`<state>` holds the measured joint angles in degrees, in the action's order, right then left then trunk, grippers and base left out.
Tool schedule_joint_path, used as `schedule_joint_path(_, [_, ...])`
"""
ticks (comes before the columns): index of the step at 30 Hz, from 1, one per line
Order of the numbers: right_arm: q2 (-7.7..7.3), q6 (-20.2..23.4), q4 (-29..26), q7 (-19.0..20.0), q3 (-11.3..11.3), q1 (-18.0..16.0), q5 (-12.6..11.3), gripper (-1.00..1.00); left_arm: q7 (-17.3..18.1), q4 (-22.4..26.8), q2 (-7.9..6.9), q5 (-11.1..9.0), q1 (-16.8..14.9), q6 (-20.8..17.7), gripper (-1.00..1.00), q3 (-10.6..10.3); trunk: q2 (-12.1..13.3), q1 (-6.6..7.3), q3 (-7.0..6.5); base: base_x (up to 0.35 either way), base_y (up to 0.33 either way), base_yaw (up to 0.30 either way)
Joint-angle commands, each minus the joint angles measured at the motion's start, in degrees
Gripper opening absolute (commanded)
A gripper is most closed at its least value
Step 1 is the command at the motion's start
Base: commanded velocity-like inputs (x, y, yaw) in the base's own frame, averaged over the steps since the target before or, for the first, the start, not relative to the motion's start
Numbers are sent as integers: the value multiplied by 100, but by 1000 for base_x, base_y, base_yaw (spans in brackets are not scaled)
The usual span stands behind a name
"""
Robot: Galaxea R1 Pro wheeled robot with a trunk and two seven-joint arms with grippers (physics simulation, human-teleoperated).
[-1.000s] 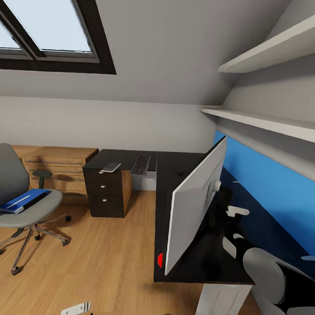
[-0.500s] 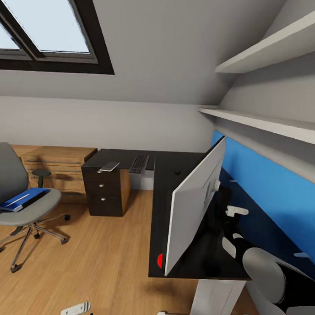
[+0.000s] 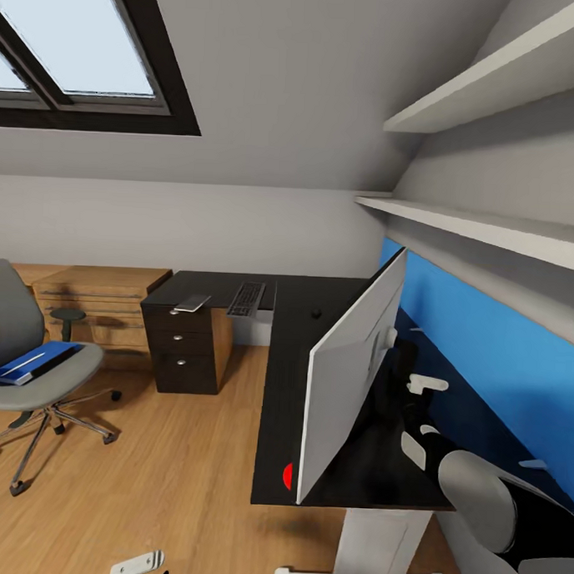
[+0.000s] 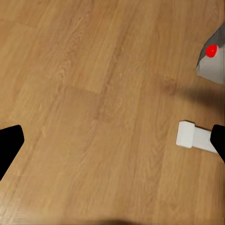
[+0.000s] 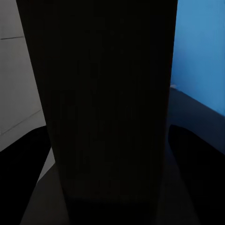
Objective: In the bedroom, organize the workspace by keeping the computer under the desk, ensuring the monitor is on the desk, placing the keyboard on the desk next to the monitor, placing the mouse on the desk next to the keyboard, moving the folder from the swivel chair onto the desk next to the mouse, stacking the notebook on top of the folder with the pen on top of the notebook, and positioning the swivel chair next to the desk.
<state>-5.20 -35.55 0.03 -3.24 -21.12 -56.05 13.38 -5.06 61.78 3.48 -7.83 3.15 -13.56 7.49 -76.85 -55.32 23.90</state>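
Step in hand, by judgement: seating the monitor [image 3: 350, 369] on the desk [image 3: 287, 379]. Held over the near wing, pale back to the head camera, leaning a little.

Right arm [image 3: 478, 496] reaching in behind the screen. Right claw [image 5: 112, 154] up against a dark upright slab, likely the stand, with a dark finger shape either side of it. Clamped.

Left claw [image 4: 112, 140] spread wide and empty, hanging over bare floor [image 4: 93, 70] beside the desk's white foot [image 4: 192, 134].

Computer [image 4: 213, 61] under the desk's near end; red light showing at the monitor's lower left edge.

Keyboard [image 3: 246, 298] and mouse [image 3: 316, 313] on the desk's far wing, well apart from the monitor. Pale flat item [image 3: 192, 302] over the drawers, perhaps the notebook; too small to say. Pen not made out.

Folder [image 3: 29, 363] on the seat of the chair [image 3: 32, 393], well apart from the desk.

Next, by judgement: release the monitor once square, then bring keyboard and mouse alongside. Care needed not to tip the screen on letting go.

Hidden: screen front, stand base.
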Motion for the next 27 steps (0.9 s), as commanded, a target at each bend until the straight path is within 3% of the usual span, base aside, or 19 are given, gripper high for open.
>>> schedule_joint_path(1, [-96, -31, 15, -45, 3, 95, -186, -100, -22, 18, 4, -61, 2, -34, 100, 6, -2, -1, 7, 0, -292, 0])
schedule_joint_path(6, [-96, -31, 15, -45, 3, 95, -186, -100, -23, 18, -4, -62, 2, -39, 100, 7, -2, -1, 7, 21, -170, 0])
schedule_joint_path(17, [-96, -31, 15, -45, 3, 96, -180, -100, -23, 18, -5, -61, 2, -41, 100, 7, -2, -1, 7, 12, -10, 0])
schedule_joint_path(27, [-96, -31, 15, -45, 3, 95, -178, -100, -21, 18, -5, -61, 2, -40, 100, 7, -2, -1, 7, 226, 0, 0])
